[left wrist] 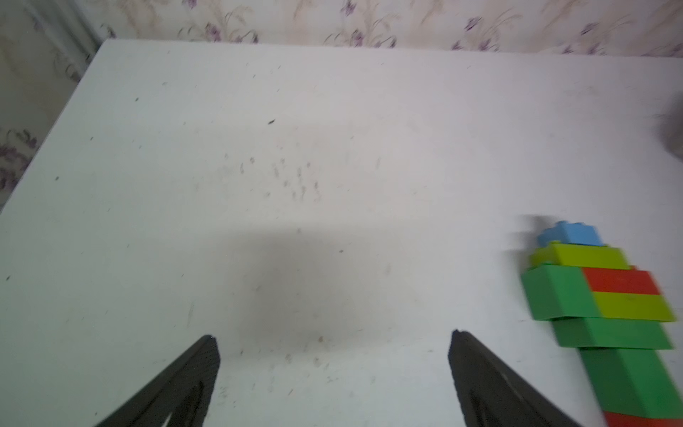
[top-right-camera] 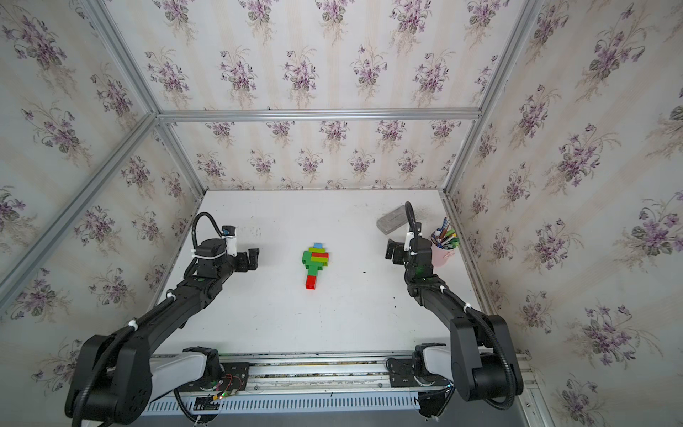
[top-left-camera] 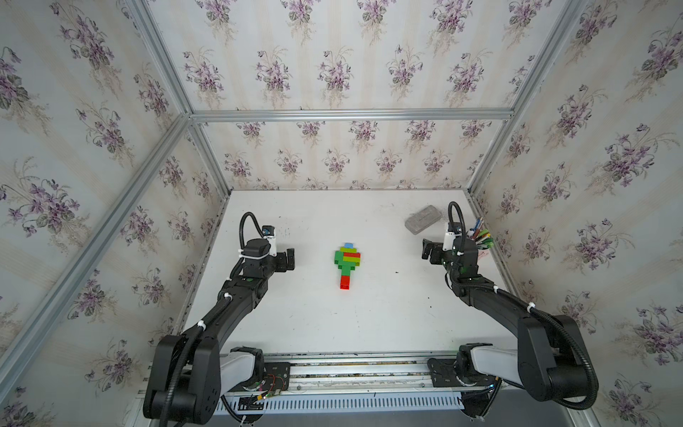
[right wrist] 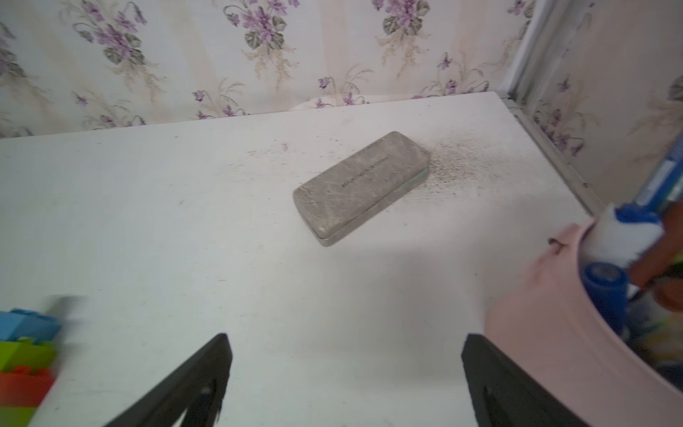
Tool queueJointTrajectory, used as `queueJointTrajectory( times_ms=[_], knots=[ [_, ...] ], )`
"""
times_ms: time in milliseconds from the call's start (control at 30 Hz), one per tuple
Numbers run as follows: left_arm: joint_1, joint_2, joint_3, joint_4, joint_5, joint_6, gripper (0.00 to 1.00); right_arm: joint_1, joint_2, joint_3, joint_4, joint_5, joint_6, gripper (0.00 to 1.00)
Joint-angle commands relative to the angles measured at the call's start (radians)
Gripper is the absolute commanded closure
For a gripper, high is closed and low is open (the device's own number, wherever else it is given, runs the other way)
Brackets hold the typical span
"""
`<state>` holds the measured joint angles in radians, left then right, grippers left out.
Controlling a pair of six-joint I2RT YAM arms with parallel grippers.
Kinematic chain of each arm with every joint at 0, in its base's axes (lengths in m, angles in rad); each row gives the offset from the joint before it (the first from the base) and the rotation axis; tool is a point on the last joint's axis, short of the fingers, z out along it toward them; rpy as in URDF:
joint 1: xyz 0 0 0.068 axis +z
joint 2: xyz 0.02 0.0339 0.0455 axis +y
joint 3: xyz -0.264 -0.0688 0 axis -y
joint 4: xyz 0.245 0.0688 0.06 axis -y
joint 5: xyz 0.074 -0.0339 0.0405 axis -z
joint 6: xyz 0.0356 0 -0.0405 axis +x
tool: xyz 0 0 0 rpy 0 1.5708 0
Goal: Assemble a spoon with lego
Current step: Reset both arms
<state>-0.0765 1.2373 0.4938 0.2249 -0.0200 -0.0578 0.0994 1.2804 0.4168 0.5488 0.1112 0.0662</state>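
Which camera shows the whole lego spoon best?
Both top views: the spoon lies whole, unobstructed. The left wrist view crops its handle; the right wrist view catches only a blurred edge.

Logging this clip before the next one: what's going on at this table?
Nothing is being handled. The flat lego spoon with red-and-green handle, green, lime and red head and blue tip lies assembled mid-table, untouched. The left gripper and right gripper are open and empty, one on each side of it. A grey oblong case and a pink cup of pens stand apart near the right arm.
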Motion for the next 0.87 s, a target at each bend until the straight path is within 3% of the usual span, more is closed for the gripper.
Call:
queueJointTrajectory(
  times_ms=[0,100,133,267,333,833],
  knots=[
    [0.012,0.113,-0.067,0.399,-0.08,0.04,0.01,-0.018,0.057,-0.1,0.41,0.15,-0.025,0.0],
    [0.013,0.228,-0.014,0.395,-0.044,0.06,0.01,-0.03,0.129,-0.142,0.511,0.151,-0.007,0.0],
    [0.01,0.275,-0.029,0.488,-0.035,0.077,0.01,-0.03,0.154,-0.172,0.582,0.136,-0.017,0.0],
    [0.009,0.277,-0.094,0.592,-0.011,0.084,0.01,-0.031,0.256,-0.226,0.788,0.098,-0.032,0.0],
    [0.008,0.269,-0.066,0.518,-0.024,0.08,0.01,-0.03,0.249,-0.194,0.704,0.086,-0.033,0.0],
    [-0.001,0.272,-0.061,0.517,-0.016,0.094,0.01,-0.033,0.251,-0.197,0.719,0.08,-0.032,0.0]
  ],
)
